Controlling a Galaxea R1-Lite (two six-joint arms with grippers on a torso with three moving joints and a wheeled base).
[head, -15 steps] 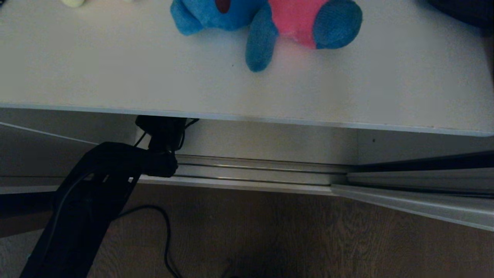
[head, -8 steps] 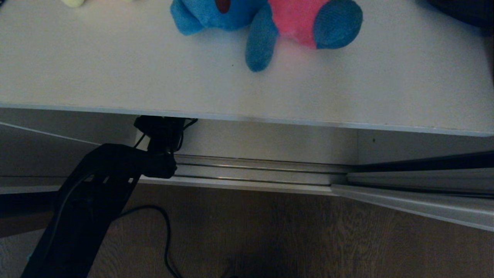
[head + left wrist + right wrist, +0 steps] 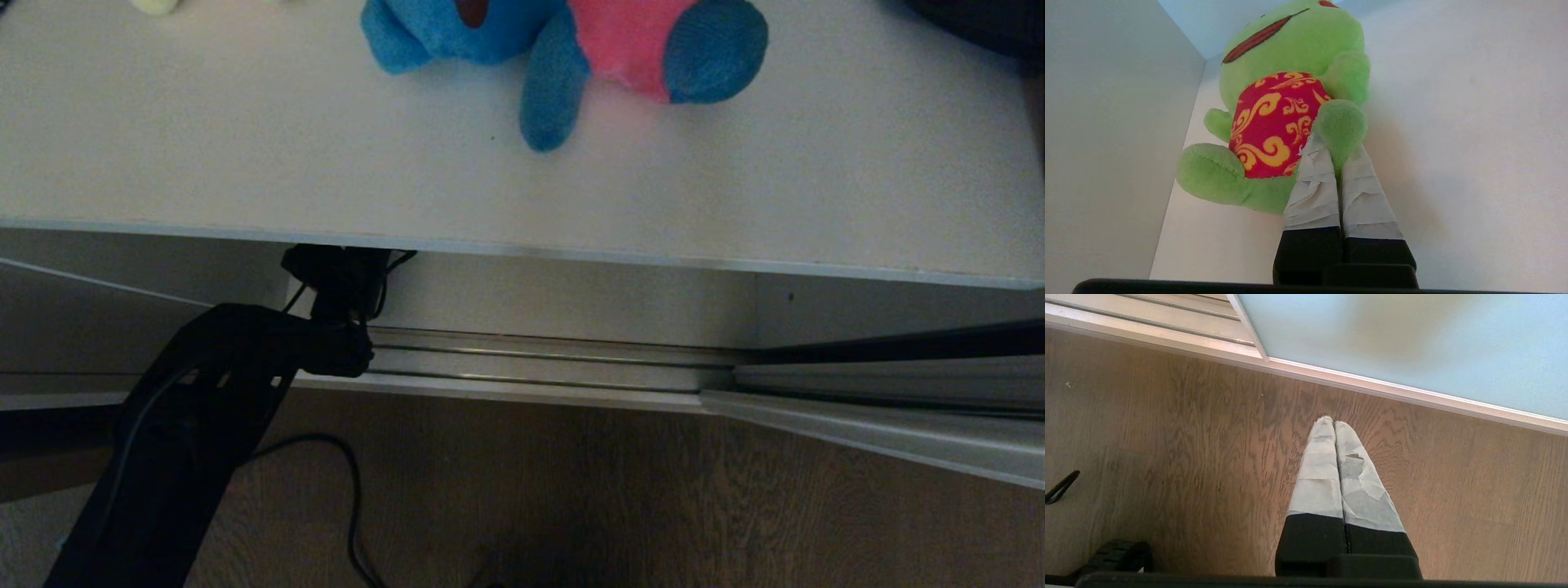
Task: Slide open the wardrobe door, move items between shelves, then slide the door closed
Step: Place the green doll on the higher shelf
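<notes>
On the lower shelf lies a green plush frog with a red and yellow bib, close to the wardrobe's side wall. My left gripper is shut on one of its green feet. In the head view the left arm reaches under the upper shelf, which hides the gripper. A blue and pink plush and the edge of a pale yellow one lie on that upper shelf. My right gripper hangs shut and empty over the floor, near the frosted sliding door.
The wardrobe's side wall stands close beside the frog. A metal door track runs along the wardrobe's foot. Below it lies the brown wood-grain floor, with a black cable trailing from the left arm.
</notes>
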